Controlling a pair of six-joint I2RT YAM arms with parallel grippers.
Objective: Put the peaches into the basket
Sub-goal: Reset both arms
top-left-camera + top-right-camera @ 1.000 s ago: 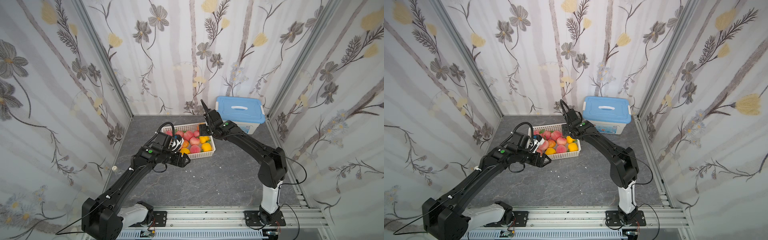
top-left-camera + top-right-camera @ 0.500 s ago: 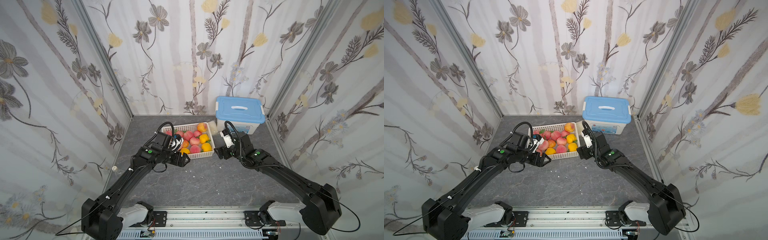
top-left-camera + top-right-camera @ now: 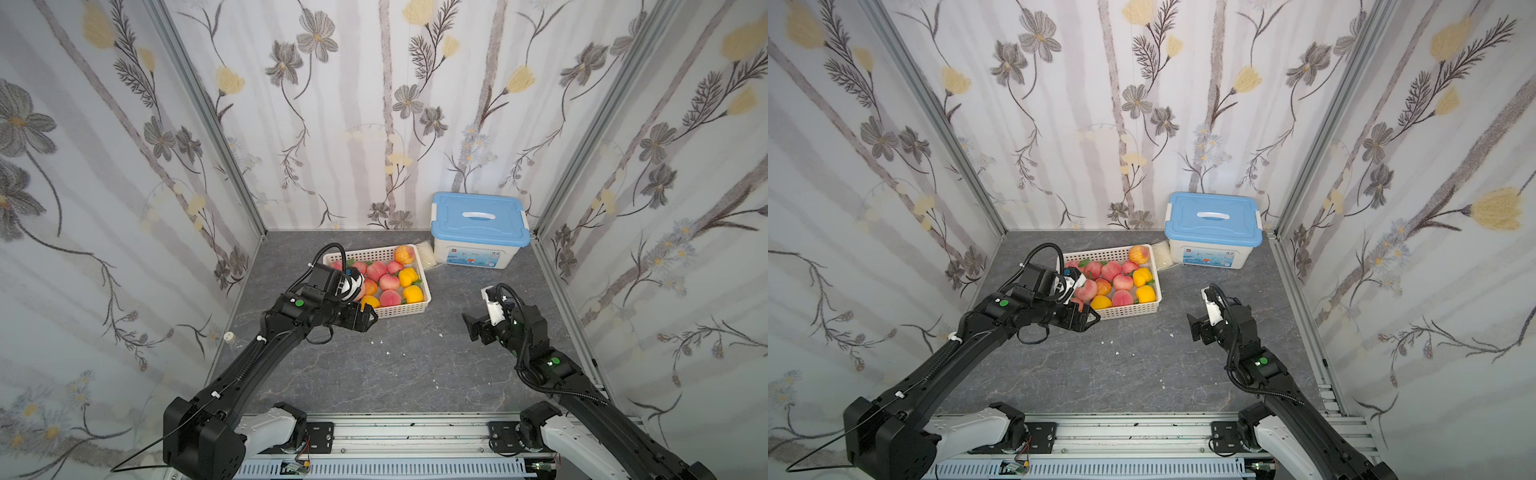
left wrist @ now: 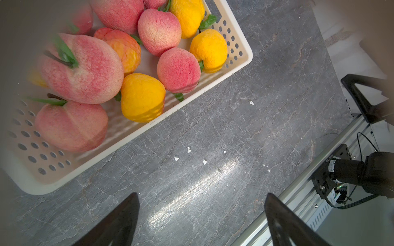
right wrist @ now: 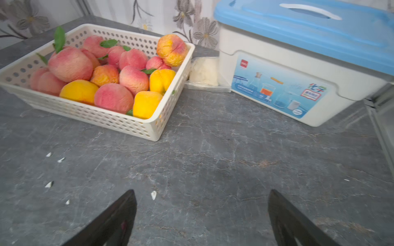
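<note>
The white perforated basket point(image 3: 417, 309) point(image 3: 1144, 309) stands at the back of the grey table, and several pink-red and orange-yellow peaches point(image 3: 389, 281) point(image 3: 1122, 281) are piled in it. One orange-pink peach point(image 3: 404, 254) rests high in its far right corner. My left gripper point(image 3: 366, 322) point(image 3: 1089, 321) hovers at the basket's front left corner, open and empty point(image 4: 201, 194). My right gripper point(image 3: 473, 328) point(image 3: 1196, 328) hangs over bare table to the right of the basket, open with nothing between its fingers point(image 5: 201, 191). In the wrist views the basket point(image 4: 245, 61) point(image 5: 149, 127) holds the peaches point(image 4: 179, 70) point(image 5: 134, 78).
A white box with a blue lid point(image 3: 480, 226) point(image 5: 298, 53) stands at the back right. A small clear bag of white stuff point(image 3: 426, 253) lies between it and the basket. White crumbs point(image 3: 386, 353) dot the table. An aluminium rail point(image 3: 399, 432) runs along the front edge.
My right arm has drawn back from above the basket to the table's right side and its jaws have spread wide. An orange-pink peach now lies in the basket's far right corner. The left arm is unmoved.
</note>
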